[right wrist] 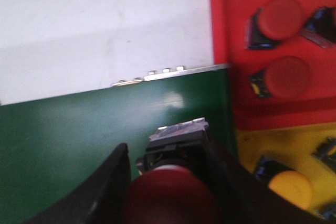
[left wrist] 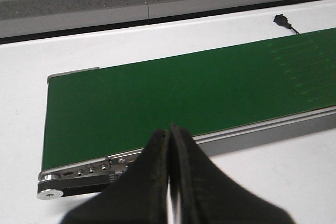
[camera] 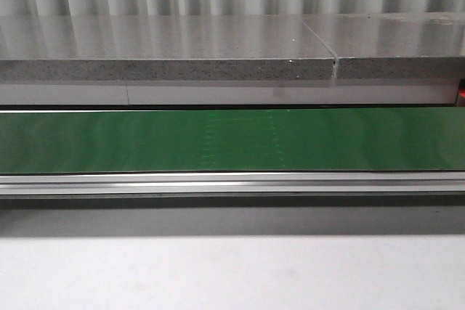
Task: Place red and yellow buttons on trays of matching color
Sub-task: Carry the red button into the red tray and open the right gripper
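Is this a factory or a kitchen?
More like a small factory or test bench. A long green conveyor belt runs across a white table, and the red tray and yellow tray at its end are for sorting push buttons, like the red button being held.

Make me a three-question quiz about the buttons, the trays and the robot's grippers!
1. Where does the green belt lie in the front view?
A. Across the whole width
B. Only at the left
C. Only at the right

2. How many red-capped buttons lie on the red tray?
A. None
B. Two
C. Five

3. What is between the right gripper fingers?
A. Nothing
B. A yellow button
C. A red button

Answers: 1 A, the belt spans edge to edge; 2 B, two red caps show there; 3 C, a red cap sits between the fingers.
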Available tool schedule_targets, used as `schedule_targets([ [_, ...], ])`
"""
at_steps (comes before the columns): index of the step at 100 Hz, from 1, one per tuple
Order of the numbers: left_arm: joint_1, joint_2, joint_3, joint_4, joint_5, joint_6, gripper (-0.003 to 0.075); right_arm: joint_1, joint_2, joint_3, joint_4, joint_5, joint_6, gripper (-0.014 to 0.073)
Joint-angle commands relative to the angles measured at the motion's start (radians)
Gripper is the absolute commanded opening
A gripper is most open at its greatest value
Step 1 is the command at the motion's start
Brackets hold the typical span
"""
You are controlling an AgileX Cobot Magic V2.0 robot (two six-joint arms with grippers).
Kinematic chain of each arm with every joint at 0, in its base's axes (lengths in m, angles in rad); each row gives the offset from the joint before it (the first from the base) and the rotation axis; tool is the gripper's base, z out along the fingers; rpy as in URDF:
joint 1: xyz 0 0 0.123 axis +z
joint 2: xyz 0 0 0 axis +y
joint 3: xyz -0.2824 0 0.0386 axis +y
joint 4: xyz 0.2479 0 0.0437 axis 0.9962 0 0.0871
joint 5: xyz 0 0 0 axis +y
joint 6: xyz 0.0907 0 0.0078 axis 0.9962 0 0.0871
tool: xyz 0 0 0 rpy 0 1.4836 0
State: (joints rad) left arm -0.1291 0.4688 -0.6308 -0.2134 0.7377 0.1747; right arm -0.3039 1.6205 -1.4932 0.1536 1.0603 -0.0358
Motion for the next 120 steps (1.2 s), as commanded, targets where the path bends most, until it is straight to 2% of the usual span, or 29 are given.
schedule_targets([
  [1, -0.008, 0.004, -0.026, -0.019, -0.076, -0.001, -0.0020, -0.070, -0.047, -0.031, 0.005, -0.060, 0.001, 0.0153],
  [22, -0.008, 0.004, -0.026, -0.019, -0.076, -0.001, -0.0020, -0.192, -0.039, -0.031, 0.005, -0.100, 0.004, 0.0153],
  [51, -0.008, 0.004, -0.026, -0.019, -0.076, -0.001, -0.0020, -0.271, 0.057, -0.031, 0.005, -0.157, 0.028, 0.0153],
  [78, -0.008, 0.004, -0.026, -0.019, -0.076, -0.001, -0.0020, -0.317, 0.135, -0.031, 0.005, -0.242, 0.028, 0.0153],
  [120, -0.008, 0.004, -0.026, -0.019, -0.076, -0.001, -0.0020, -0.315, 0.245, -0.031, 0.058, -0.327, 0.036, 0.0153],
])
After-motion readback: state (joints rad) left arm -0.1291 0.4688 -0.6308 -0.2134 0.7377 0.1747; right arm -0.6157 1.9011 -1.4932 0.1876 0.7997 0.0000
